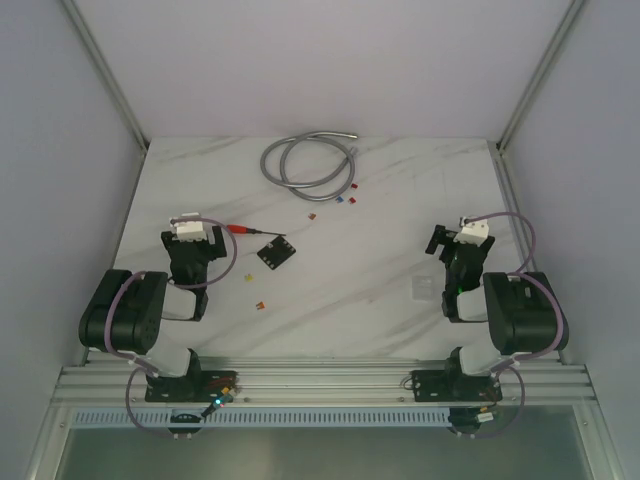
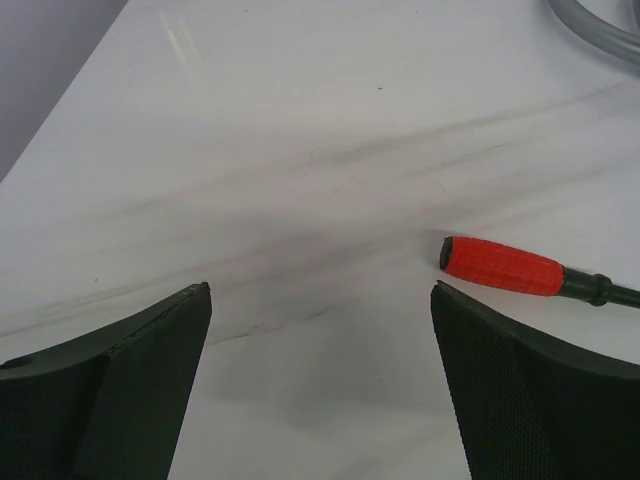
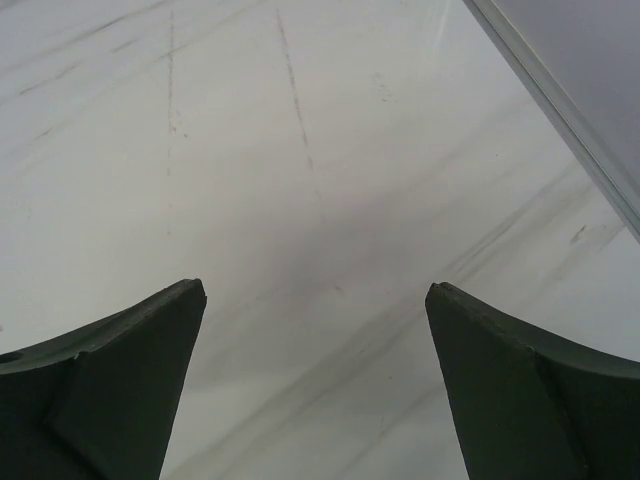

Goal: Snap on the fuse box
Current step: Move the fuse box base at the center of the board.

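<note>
Left hand (image 2: pixel 320 300) was wide open, holding nothing | right hand (image 3: pixel 315 295) likewise, empty | fuse box (image 1: pixel 277 251) lay on tabletop (image 1: pixel 400 200) at 3 o'clock from left hand, past red-handled tool (image 2: pixel 500 265) | I reckoned I should steady it first, then press squarely.

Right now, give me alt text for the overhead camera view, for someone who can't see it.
Small black fuse box on a white marbled table, close to the open left gripper; the right gripper, also open, is farther off. A red-handled screwdriver lies beside the fuse box, a coiled grey hose farther back, tiny coloured fuses scattered around.
</note>
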Controlling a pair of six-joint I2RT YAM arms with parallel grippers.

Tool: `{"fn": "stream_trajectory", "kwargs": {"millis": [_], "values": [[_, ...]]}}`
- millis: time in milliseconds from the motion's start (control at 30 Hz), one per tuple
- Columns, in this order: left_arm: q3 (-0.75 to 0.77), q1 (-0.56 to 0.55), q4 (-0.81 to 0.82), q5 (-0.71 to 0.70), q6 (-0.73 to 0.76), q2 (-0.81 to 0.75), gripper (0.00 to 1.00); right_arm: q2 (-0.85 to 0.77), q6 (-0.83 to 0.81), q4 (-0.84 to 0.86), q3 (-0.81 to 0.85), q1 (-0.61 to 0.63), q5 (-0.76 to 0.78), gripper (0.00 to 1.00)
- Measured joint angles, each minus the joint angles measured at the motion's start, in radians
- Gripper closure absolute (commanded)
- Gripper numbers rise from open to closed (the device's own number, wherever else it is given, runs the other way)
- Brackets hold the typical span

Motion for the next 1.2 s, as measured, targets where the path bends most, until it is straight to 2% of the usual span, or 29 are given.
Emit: {"fn": "stream_trajectory", "kwargs": {"millis": [333, 500, 567, 667, 767, 1033, 1200], "values": [[0.000, 0.000, 0.000, 0.000, 0.000, 0.000, 0.00, 0.000, -0.005, -0.003, 0.001, 0.000, -0.015, 0.00], [0.002, 0.000, -0.009, 0.003, 0.001, -0.003, 0.00, -0.039, -0.025, -0.073, 0.023, 0.000, -0.067, 0.00], [0.033, 0.000, -0.107, 0.003, -0.002, -0.036, 0.00, -0.092, -0.030, -0.130, 0.037, 0.000, -0.089, 0.00], [0.176, 0.000, -0.324, -0.003, -0.035, -0.093, 0.00, -0.188, -0.029, -0.220, 0.066, 0.000, -0.119, 0.00], [0.270, 0.000, -0.431, 0.039, -0.085, -0.170, 0.00, -0.266, -0.022, -0.323, 0.109, 0.007, -0.147, 0.01], [0.292, -0.010, -0.640, 0.215, -0.306, -0.345, 0.00, -0.427, 0.045, -0.592, 0.163, 0.114, -0.203, 0.02], [0.285, -0.096, -0.750, 0.268, -0.391, -0.397, 0.04, -0.445, 0.109, -0.694, 0.163, 0.223, -0.232, 0.03]]}}
